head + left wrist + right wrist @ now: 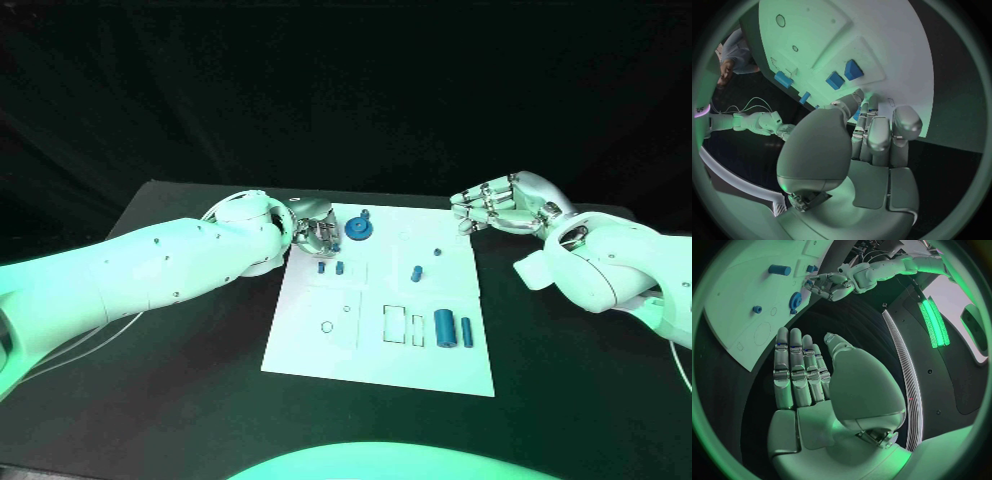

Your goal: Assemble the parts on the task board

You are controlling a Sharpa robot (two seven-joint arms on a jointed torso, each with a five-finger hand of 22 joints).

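Head view | left hand [316,233] at task board [378,372] far-left corner, beside blue gear [358,231]; we cannot tell its pinch | right hand [499,205] empty, fingers straight, together | risk: we nudge gear.

No words, numbers or brand marks can be read anywhere here. The white task board [378,340] carries only thin outlined shapes, rectangles and small circles, with no lettering I can make out.

You see a black table [173,400] across the frame's lower half, with the white task board [378,360] lying flat at its centre.
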